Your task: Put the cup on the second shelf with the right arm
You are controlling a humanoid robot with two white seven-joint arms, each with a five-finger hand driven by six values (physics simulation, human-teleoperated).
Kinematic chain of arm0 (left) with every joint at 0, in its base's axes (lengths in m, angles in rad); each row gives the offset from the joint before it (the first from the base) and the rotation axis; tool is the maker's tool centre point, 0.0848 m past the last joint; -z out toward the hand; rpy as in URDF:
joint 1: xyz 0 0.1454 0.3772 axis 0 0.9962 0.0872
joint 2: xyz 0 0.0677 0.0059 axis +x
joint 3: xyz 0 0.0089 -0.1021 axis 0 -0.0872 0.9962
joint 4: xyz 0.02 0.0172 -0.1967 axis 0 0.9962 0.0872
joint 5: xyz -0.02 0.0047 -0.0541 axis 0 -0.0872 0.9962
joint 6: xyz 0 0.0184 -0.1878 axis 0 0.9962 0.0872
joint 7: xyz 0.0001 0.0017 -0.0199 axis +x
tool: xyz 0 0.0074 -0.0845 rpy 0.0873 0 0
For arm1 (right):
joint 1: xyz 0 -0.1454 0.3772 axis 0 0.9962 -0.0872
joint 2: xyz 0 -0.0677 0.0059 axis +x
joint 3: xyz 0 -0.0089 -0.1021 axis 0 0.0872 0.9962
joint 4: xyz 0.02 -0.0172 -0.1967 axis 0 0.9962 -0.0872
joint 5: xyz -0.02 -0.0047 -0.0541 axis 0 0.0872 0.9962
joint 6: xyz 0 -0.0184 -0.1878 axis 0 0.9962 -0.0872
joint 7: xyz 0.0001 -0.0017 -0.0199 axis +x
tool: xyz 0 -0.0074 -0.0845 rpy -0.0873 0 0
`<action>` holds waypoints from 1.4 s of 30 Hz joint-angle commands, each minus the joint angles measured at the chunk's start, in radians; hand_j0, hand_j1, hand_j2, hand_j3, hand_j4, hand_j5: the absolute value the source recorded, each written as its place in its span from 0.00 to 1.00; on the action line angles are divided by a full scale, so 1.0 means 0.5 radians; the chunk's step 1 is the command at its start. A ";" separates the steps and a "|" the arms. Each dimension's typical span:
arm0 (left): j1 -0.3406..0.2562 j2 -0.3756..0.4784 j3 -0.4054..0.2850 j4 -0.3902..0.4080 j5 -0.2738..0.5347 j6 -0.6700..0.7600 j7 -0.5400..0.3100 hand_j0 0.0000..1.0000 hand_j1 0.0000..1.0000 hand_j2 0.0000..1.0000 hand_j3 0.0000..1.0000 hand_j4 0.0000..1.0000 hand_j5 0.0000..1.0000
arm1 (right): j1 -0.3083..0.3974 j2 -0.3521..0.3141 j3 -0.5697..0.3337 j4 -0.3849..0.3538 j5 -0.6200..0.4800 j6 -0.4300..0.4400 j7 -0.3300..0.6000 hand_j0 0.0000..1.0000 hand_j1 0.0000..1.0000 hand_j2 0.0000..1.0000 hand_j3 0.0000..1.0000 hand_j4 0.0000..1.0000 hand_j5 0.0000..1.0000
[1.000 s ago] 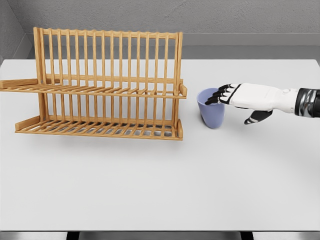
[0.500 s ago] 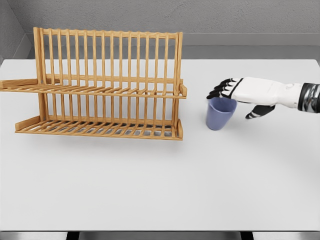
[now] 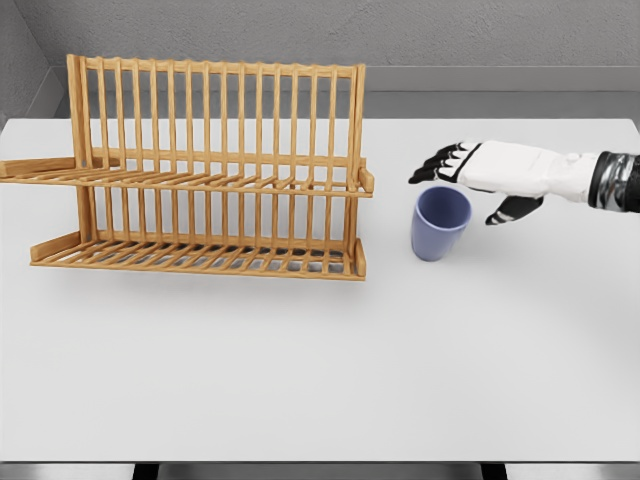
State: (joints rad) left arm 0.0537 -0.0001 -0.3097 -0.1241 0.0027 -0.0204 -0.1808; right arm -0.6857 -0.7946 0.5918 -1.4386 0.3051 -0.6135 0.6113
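While the blue cup (image 3: pixel 440 222) sits ungrasped on the white table (image 3: pixel 320 360) at 3 o'clock of the wooden dish rack (image 3: pixel 210 170), right hand (image 3: pixel 480 172) hovers above it, fingers spread, empty — grasp, lift and upper-shelf placement all remain.

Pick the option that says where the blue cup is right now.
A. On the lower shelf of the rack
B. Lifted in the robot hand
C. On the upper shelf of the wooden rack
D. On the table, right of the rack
D: the blue cup stands on the white table beside the wooden rack's right end, while the right robot hand hovers open above it, holding nothing.
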 commanded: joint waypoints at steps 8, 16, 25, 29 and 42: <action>0.000 0.000 0.000 0.000 0.001 0.001 0.000 1.00 1.00 1.00 1.00 1.00 1.00 | -0.012 0.040 0.071 0.076 -0.009 0.005 -0.001 1.00 1.00 1.00 1.00 1.00 1.00; 0.000 0.000 0.000 0.003 0.001 0.001 0.000 1.00 1.00 1.00 1.00 1.00 1.00 | -0.058 0.095 0.117 0.153 0.003 0.005 -0.001 1.00 1.00 1.00 1.00 1.00 1.00; 0.000 0.000 0.000 0.000 0.001 0.001 0.000 1.00 1.00 1.00 1.00 1.00 1.00 | -0.080 0.135 0.160 0.205 0.034 0.005 -0.001 1.00 1.00 1.00 1.00 1.00 1.00; 0.000 0.000 0.000 0.000 0.001 -0.002 0.000 1.00 1.00 1.00 1.00 1.00 1.00 | -0.086 0.138 0.182 0.208 0.034 0.005 -0.001 1.00 1.00 1.00 1.00 1.00 1.00; 0.000 0.000 0.000 0.000 0.001 -0.002 0.000 1.00 1.00 1.00 1.00 1.00 1.00 | -0.101 0.132 0.176 0.196 0.034 0.005 -0.001 0.74 0.74 0.74 0.74 0.74 0.74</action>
State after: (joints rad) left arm 0.0537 -0.0001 -0.3097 -0.1242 0.0027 -0.0206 -0.1808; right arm -0.7394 -0.7257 0.6820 -1.3389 0.3273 -0.6136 0.6114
